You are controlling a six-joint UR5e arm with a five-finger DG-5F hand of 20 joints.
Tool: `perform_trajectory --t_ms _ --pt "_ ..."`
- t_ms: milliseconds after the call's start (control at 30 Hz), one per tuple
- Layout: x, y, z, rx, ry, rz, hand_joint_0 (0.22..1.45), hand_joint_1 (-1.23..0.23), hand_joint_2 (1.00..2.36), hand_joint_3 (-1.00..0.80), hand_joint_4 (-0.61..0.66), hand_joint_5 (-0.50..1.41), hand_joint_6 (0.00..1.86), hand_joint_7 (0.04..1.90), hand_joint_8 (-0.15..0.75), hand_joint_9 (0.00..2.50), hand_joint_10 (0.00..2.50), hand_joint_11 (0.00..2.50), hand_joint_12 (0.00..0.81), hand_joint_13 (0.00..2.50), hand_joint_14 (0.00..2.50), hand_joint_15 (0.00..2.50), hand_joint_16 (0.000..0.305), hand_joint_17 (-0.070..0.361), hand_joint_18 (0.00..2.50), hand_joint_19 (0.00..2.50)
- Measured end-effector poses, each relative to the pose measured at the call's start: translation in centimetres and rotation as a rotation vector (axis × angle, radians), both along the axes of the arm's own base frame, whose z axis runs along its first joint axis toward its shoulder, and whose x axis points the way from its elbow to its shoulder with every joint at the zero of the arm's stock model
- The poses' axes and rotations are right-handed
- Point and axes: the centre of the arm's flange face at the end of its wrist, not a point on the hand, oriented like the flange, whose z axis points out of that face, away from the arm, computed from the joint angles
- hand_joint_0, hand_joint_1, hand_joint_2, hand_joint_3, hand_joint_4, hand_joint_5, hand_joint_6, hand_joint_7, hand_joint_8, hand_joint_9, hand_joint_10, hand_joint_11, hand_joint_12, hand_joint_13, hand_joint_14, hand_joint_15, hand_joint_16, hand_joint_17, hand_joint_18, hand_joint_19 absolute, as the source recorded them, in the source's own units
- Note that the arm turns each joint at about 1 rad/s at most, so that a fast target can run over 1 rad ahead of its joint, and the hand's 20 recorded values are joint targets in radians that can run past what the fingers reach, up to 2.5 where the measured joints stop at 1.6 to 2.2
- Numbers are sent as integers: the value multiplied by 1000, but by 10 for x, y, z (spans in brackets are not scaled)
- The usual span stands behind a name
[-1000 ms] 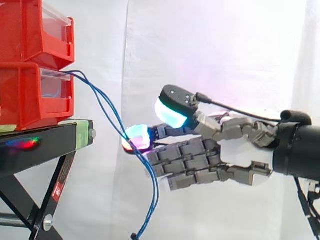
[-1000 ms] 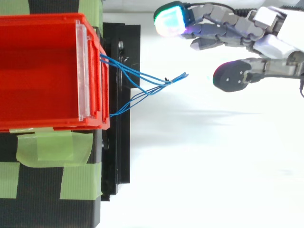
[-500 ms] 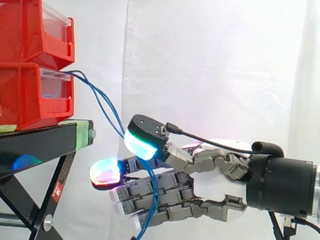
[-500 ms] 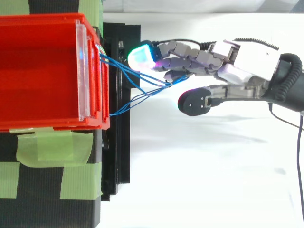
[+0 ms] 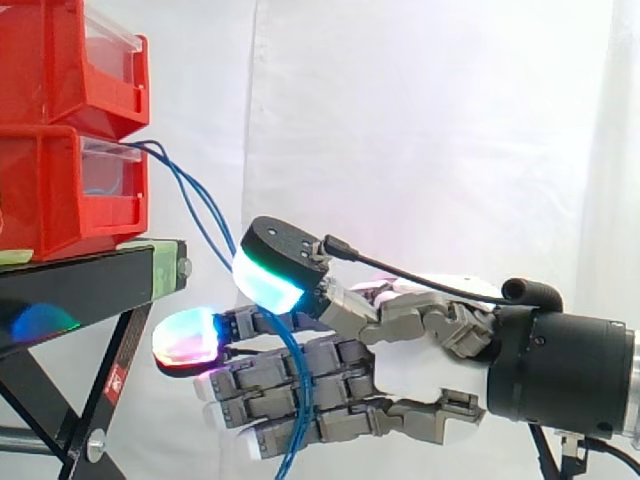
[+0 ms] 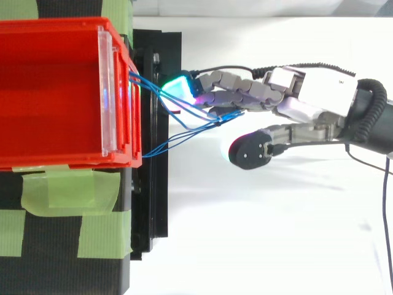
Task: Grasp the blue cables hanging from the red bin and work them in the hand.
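Observation:
Thin blue cables come out of the lower red bin and hang down past the black stand. My hand reaches in from the right, fingers straight and pointing at the bin. The cables run down between the thumb pad and the fingers, crossing the front of the fingers. From above, the cables fan out of the bin's front and gather beside the fingers, with the thumb held apart on the other side. The cables' lower ends are out of sight.
A second red bin is stacked on the lower one. Green tape covers parts of the stand top. The stand's crossed legs sit under the bins. A white curtain hangs behind.
My hand has moved left toward the bin and dropped lower. The cables, which hung in front of the fingertips, now lie between thumb and fingers.

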Motion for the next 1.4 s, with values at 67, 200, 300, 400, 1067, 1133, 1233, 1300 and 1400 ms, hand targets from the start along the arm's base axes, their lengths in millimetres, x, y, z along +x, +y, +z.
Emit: perform_trajectory --t_ms 67,200,300,400,1067,1133,1233,1300,1400 --pt "1 2 1 -7 -11 7 832 -489 1003 -934 243 -173 7 716 329 287 4 176 394 227 8 290 59 133 303 394" --pt "4 7 4 -16 -33 14 832 -489 1003 -930 243 -172 7 719 329 287 4 180 393 227 8 292 59 133 303 390" --pt "6 12 6 -26 -46 20 832 -489 1003 -929 242 -172 7 718 329 286 5 180 394 227 8 296 59 133 303 402" --pt "7 17 7 -41 -53 22 833 -489 1003 -937 242 -172 7 718 329 286 4 179 394 227 9 297 59 133 304 393" --pt "12 26 13 -124 -84 6 832 -487 1003 -938 243 -171 7 721 328 288 4 180 394 237 9 301 59 133 308 400" --pt "15 30 17 -141 -106 3 832 -487 1003 -936 242 -171 7 717 328 287 4 180 394 238 9 296 59 133 309 399" --pt "21 37 25 -161 -139 -1 832 -487 1003 -937 244 -172 7 719 329 289 4 185 394 238 8 299 59 132 309 399" --pt "25 42 29 -164 -152 -7 831 -487 1003 -932 245 -172 7 719 329 289 4 181 395 238 10 305 59 132 309 398" --pt "29 49 34 -163 -161 -16 832 -487 1003 -937 245 -172 7 719 329 288 4 180 395 239 9 306 59 132 315 396"
